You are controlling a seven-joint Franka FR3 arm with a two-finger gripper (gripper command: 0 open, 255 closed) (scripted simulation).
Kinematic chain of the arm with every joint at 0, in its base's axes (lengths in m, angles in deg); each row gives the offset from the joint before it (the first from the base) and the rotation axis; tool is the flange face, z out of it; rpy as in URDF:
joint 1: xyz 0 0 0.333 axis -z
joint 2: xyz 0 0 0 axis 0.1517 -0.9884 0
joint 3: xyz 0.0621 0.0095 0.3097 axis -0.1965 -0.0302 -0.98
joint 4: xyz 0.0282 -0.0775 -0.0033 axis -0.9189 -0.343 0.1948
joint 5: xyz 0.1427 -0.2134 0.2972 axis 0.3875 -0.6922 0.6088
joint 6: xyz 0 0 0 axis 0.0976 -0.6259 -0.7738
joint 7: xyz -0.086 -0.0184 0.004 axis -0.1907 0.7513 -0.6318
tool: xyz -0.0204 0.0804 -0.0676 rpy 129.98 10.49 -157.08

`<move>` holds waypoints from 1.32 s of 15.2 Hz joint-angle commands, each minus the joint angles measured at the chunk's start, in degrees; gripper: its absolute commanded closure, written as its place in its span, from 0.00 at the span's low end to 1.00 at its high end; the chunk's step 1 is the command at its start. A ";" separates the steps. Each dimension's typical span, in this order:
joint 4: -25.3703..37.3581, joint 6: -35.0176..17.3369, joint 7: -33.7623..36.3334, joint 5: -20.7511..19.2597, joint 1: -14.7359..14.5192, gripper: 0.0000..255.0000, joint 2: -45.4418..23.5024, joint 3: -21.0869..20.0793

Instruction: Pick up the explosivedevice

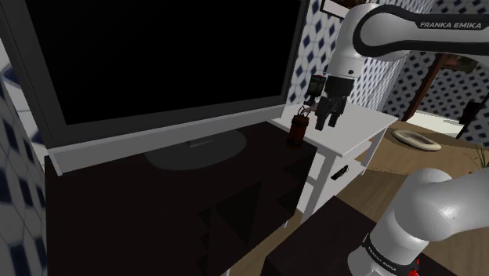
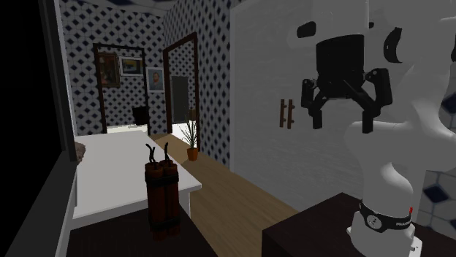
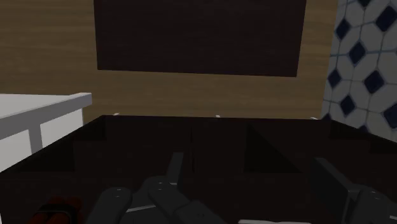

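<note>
1. At the corner of the dark desk (image 1: 196,204), just beside a white side table (image 1: 360,125), the explosive device (image 1: 298,130) stands upright. It is a bundle of dark red sticks with thin dark wires rising from its top.
2. The tool (image 1: 327,119) hangs in the air on the shoulder view's right of the device, apart from it.
3. Its two black fingers (image 2: 318,109) stand apart, with nothing between them.
4. A large black screen (image 1: 157,55) stands on the desk, to the shoulder view's left of the device.
</note>
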 commanded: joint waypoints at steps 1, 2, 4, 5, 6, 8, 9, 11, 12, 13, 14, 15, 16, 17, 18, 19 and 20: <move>0.00 0.00 0.00 0.00 0.00 0.00 0.00 0.00; 0.35 -1.05 -1.26 -0.70 0.36 0.00 -1.18 1.05; 1.27 -3.12 -3.75 -1.94 1.00 0.00 -3.72 3.12; 1.83 -4.14 -4.99 -2.47 1.30 0.00 -5.07 4.15; 2.47 -5.14 -6.22 -2.95 1.56 0.00 -6.46 5.17; 3.94 -7.09 -8.66 -3.72 2.00 0.00 -9.40 7.20; 4.79 -8.02 -9.89 -4.01 2.20 0.00 -10.93 8.20; 6.69 -9.80 -12.36 -4.36 2.52 0.00 -14.12 10.16; 7.74 -10.64 -13.61 -4.42 2.65 0.00 -15.77 11.14; 8.86 -11.44 -14.87 -4.40 2.76 0.00 -17.47 12.10; 10.05 -12.20 -16.15 -4.31 2.87 0.00 -19.20 13.05; 11.31 -12.91 -17.43 -4.13 2.94 0.00 -20.96 14.00; 12.64 -13.57 -18.74 -3.86 3.01 0.00 -22.76 14.93; 14.04 -14.18 -20.06 -3.51 3.09 0.00 -24.60 15.85; 15.51 -14.74 -21.41 -3.06 3.17 0.00 -26.48 16.75; 17.06 -15.23 -22.77 -2.52 3.26 0.00 -28.40 17.63; 18.67 -15.67 -24.16 -1.89 3.36 0.00 -30.35 18.48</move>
